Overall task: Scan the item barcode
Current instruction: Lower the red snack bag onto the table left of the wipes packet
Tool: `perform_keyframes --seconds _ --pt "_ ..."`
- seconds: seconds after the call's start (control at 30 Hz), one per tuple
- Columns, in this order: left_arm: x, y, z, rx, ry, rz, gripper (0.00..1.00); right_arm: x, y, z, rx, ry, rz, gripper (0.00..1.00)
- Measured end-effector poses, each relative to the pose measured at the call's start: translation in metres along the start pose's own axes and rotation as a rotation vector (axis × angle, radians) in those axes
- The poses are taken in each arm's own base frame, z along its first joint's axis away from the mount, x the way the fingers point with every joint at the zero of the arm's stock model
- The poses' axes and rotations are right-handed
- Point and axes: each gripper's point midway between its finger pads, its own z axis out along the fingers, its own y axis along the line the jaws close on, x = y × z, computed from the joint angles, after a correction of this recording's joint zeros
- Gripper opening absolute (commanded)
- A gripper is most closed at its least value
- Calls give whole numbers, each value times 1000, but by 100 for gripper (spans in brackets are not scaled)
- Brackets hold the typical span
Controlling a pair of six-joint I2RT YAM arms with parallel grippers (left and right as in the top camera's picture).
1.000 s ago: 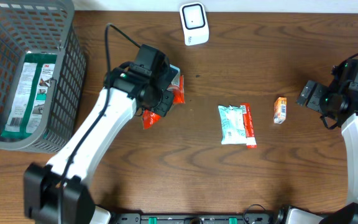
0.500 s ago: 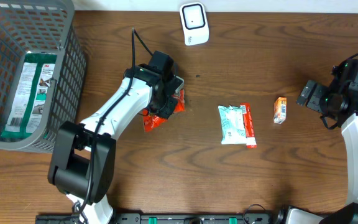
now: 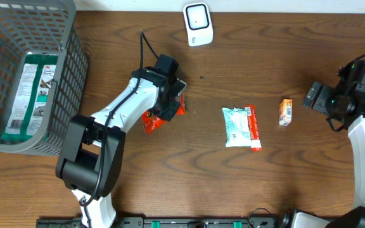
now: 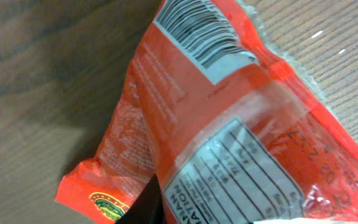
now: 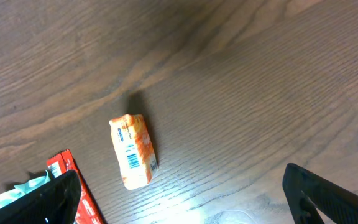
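Observation:
An orange-red snack packet (image 3: 152, 121) lies low over the wood below the white scanner (image 3: 197, 24). My left gripper (image 3: 168, 100) is shut on its upper end. In the left wrist view the packet (image 4: 185, 106) fills the frame, with its barcode (image 4: 201, 34) facing the camera at the top and a nutrition label lower down. One dark finger (image 4: 143, 210) shows at the bottom edge, and the other is hidden behind the wrapper. My right gripper (image 5: 185, 208) stands open at the far right, just right of a small orange box (image 5: 133, 149).
A grey mesh basket (image 3: 68, 76) with a green-and-white package inside stands at the far left. A white-and-green pack (image 3: 237, 126) with a red bar (image 3: 254, 128) beside it lies at mid-table, and the small orange box (image 3: 286, 112) to their right.
The left arm has swung its elbow forward and to the right, and the wrist has shifted slightly right. The packet stays in the grip at about the same spot. The right arm has not moved.

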Motion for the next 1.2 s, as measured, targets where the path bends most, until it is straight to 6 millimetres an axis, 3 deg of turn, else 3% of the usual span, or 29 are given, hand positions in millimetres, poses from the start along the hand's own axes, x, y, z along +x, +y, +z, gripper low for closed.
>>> perform_keyframes --seconds 0.07,0.17,0.43,0.57,0.6,0.7,0.73,0.83,1.0,1.2 --pt "-1 1 0 -3 -6 0 53 0 0 0 0 0 0 99" --pt "0 1 0 -4 -1 1 66 0 0 0 0 0 0 99" --pt "10 -1 -7 2 40 -4 68 0 0 0 0 0 0 99" --pt "1 -2 -34 -11 -38 0 67 0 0 0 0 0 0 99" --pt "-2 -2 -43 -16 -64 -3 59 0 0 0 0 0 0 99" --pt "-13 -2 -68 -25 -139 -15 12 0 0 0 0 0 0 99" --pt "-16 -2 -73 -28 -158 -18 8 0 0 0 0 0 0 99" --pt "-24 -1 -76 -29 -190 -49 7 0 0 0 0 0 0 99" --pt "-25 1 -52 -20 -193 -138 7 0 0 0 0 0 0 99" --pt "11 -16 -4 72 -35 -193 7 0 0 0 0 0 0 99"
